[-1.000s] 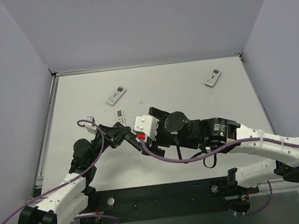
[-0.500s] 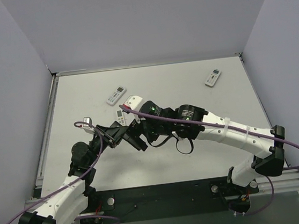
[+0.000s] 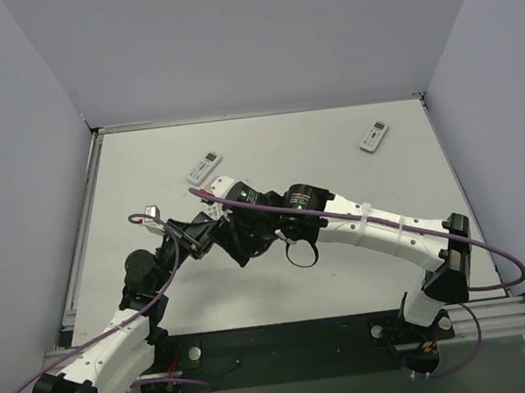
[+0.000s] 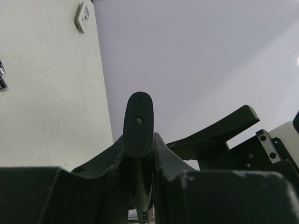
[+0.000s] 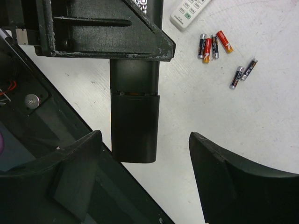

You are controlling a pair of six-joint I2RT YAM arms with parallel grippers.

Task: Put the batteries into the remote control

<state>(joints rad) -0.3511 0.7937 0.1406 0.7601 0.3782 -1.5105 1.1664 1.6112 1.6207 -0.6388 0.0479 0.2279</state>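
Toward the left edge of the table, the 2 arms are meeting above the surface. The left tool is clamping a black remote by its upper half. The right tool is standing open, with 1 finger on each side of the remote's free end and neither touching it.

A second ago the right arm was sitting folded nearer the table's middle with its wrist turned upward. Since then it has been stretching out leftward and tipping down over the remote. That suggests the step in hand is working on the remote's lower section (a seam is crossing the body there, probably the battery cover) rather than fetching cells.

The batteries are lying loose on the table, 6 by my count, just beside a white remote, and none is loaded yet.
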